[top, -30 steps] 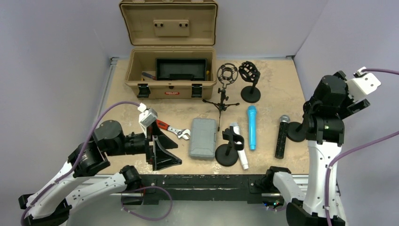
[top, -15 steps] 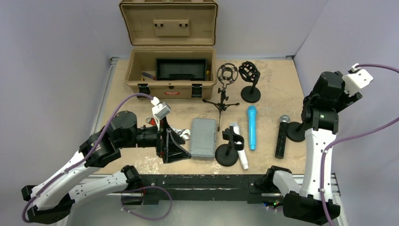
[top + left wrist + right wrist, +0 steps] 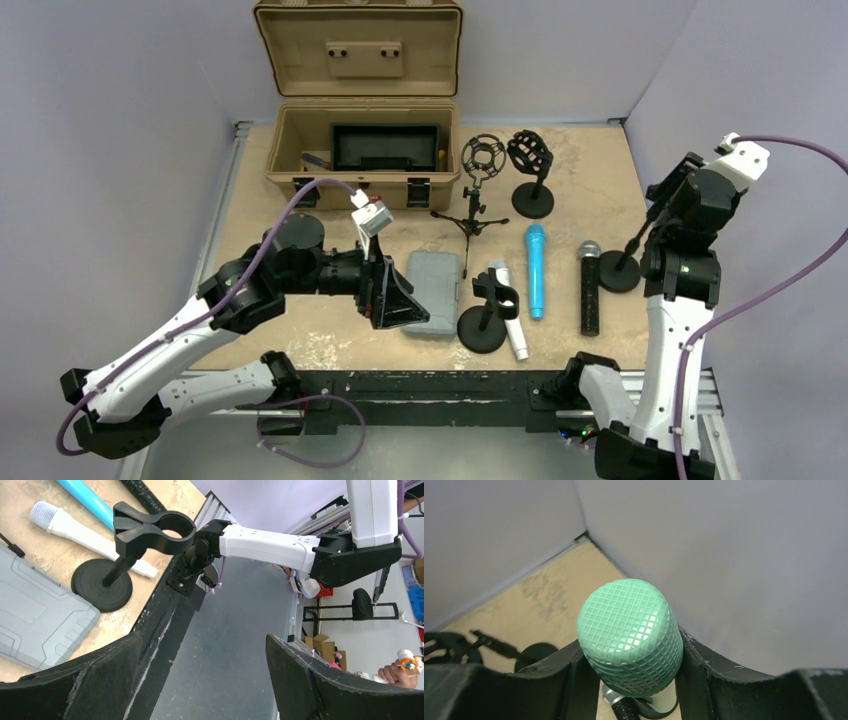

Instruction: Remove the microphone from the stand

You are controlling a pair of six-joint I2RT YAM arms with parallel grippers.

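The microphone point(image 3: 630, 625) has a green mesh head and fills the right wrist view. My right gripper point(image 3: 631, 642) is shut on it, with a black finger against each side of the head. From above, the right gripper point(image 3: 668, 195) sits over the thin stand point(image 3: 632, 248), whose round base point(image 3: 619, 273) is near the table's right edge. The arm hides the microphone there. My left gripper point(image 3: 400, 305) is open and holds nothing, hovering over the grey case point(image 3: 432, 292). In the left wrist view its gripper point(image 3: 202, 680) points past the table's front edge.
A black microphone point(image 3: 589, 290), a blue one point(image 3: 536, 270) and a white one point(image 3: 508, 310) lie mid-table. An empty clip stand point(image 3: 483, 325) stands by the white one. The open tan toolbox point(image 3: 362, 150) and two shock-mount stands point(image 3: 484, 160) are at the back.
My right jaws narrowed onto the green head as the wrist swung back. The stand base and the black microphone shifted slightly left. My left arm moved right, over the grey case.
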